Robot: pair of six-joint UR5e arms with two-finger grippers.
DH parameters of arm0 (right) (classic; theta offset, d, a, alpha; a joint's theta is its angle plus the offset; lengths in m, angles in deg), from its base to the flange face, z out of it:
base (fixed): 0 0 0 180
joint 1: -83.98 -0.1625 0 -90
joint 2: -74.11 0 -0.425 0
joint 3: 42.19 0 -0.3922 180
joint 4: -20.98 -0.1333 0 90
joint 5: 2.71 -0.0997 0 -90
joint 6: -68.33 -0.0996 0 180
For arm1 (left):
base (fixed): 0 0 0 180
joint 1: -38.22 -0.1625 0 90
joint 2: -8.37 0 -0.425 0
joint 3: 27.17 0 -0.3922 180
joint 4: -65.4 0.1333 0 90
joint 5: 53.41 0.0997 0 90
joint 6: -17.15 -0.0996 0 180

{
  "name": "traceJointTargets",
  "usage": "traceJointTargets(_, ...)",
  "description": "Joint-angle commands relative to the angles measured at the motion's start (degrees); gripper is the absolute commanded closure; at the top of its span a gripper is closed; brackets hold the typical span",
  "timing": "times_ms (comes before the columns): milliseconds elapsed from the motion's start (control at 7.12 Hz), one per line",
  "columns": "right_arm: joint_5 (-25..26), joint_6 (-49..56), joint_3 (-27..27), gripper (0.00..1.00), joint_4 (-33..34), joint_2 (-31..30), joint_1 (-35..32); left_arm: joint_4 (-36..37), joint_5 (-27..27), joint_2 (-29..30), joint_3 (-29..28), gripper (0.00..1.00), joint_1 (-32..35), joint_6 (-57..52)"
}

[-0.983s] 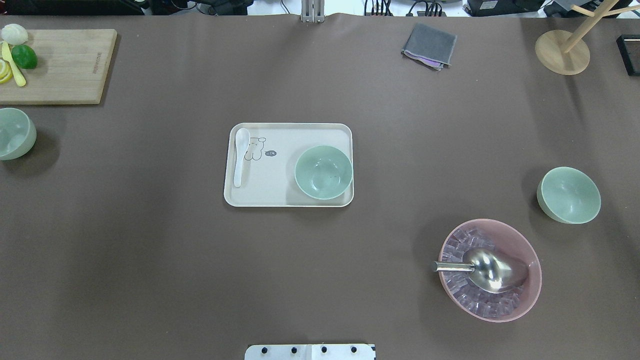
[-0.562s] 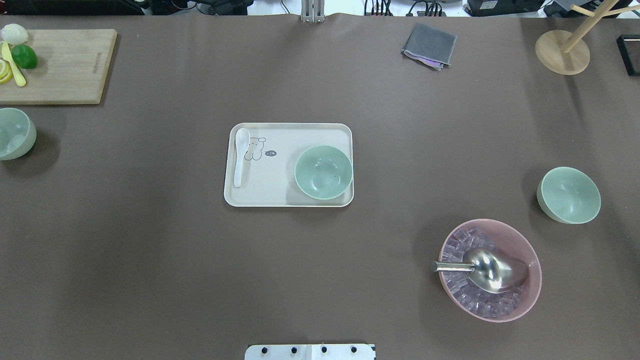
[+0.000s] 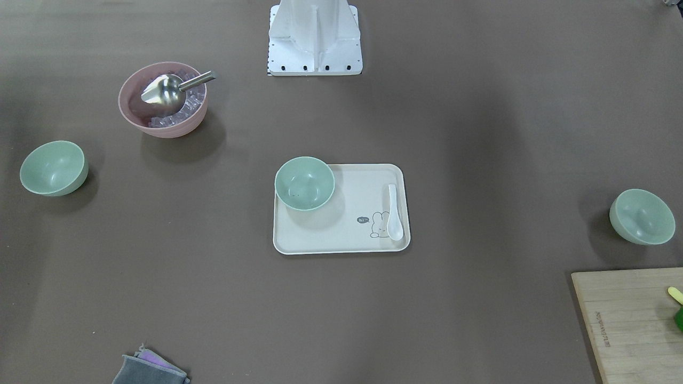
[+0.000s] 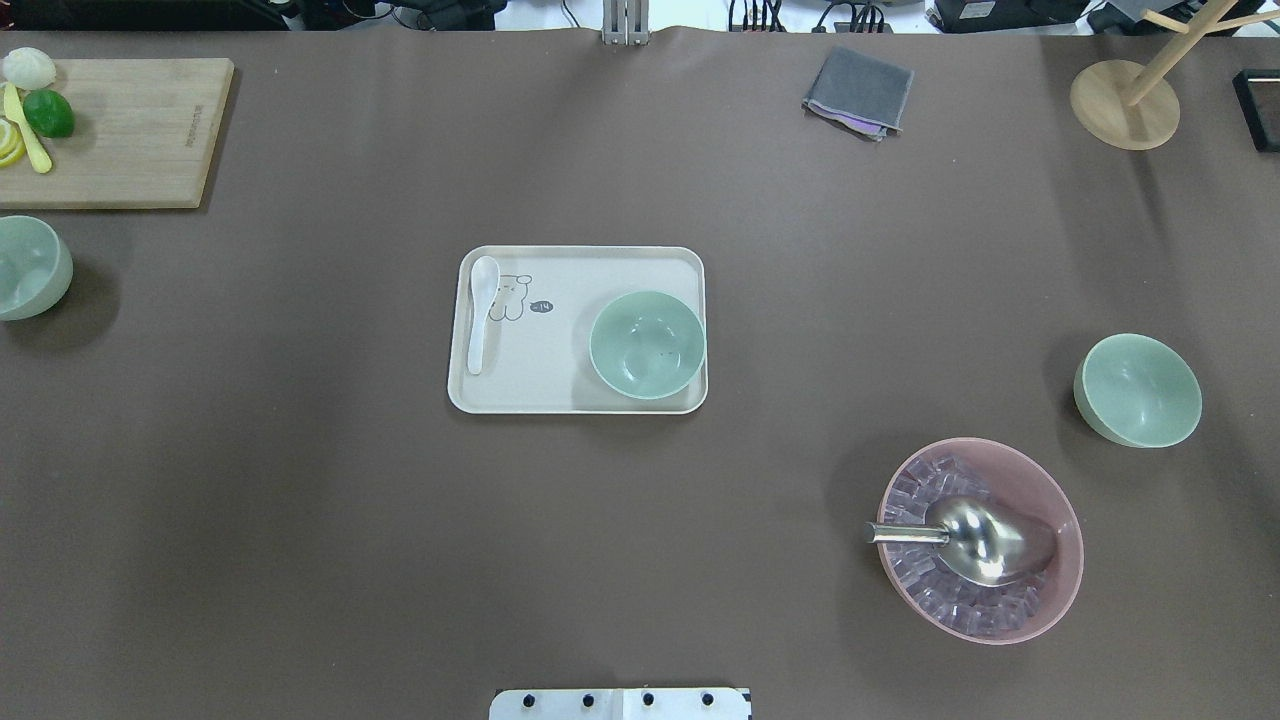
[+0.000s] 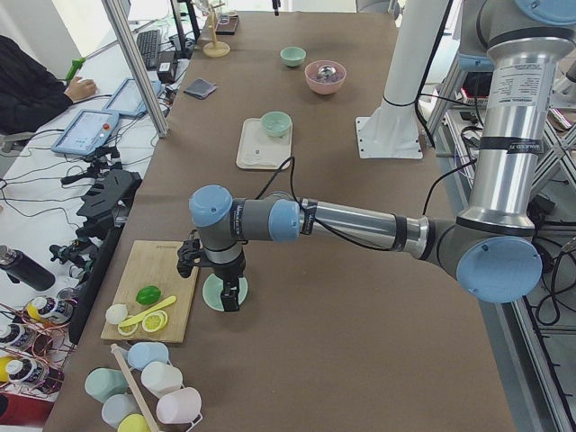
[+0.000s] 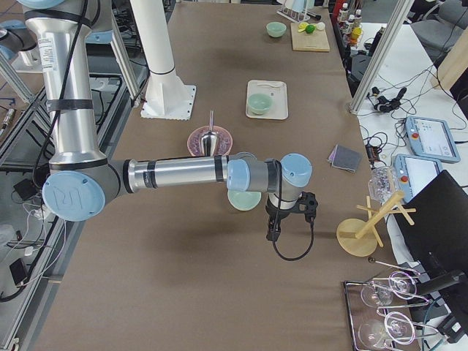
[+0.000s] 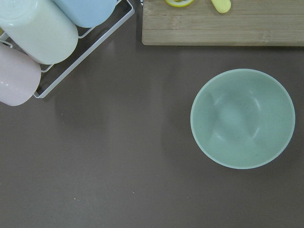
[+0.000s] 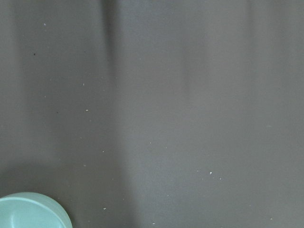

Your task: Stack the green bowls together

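Three pale green bowls stand apart on the brown table. One (image 4: 647, 345) sits on the right end of the cream tray (image 4: 520, 390). One (image 4: 30, 267) is at the far left edge, just in front of the cutting board. One (image 4: 1137, 390) is at the right. The left gripper (image 5: 227, 295) hangs high over the left bowl (image 5: 211, 295), which shows on the right side of the left wrist view (image 7: 242, 118). The right gripper (image 6: 272, 232) hangs beside the right bowl (image 6: 245, 199), whose rim shows in the corner of the right wrist view (image 8: 31, 211). I cannot tell whether either gripper is open or shut.
A pink bowl (image 4: 980, 540) with ice cubes and a metal scoop stands in front of the right bowl. A white spoon (image 4: 480, 312) lies on the tray. A wooden board (image 4: 120, 130) with a lime, a cup rack (image 7: 38, 42), a grey cloth (image 4: 858, 92) and a wooden stand (image 4: 1125, 105) line the edges.
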Motion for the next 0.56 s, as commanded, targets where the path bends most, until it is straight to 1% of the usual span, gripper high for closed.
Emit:
traceJointTargets(0,0.0,0.0,-0.38,0.0,-1.27,-0.13,0.0,-0.09,0.0,0.06,0.0,0.02,0.0,0.18)
traceJointTargets(421,0.0,-0.09,-0.38,0.0,-1.27,-0.13,0.0,0.0,0.09,0.23,0.09,0.02,0.0,0.36)
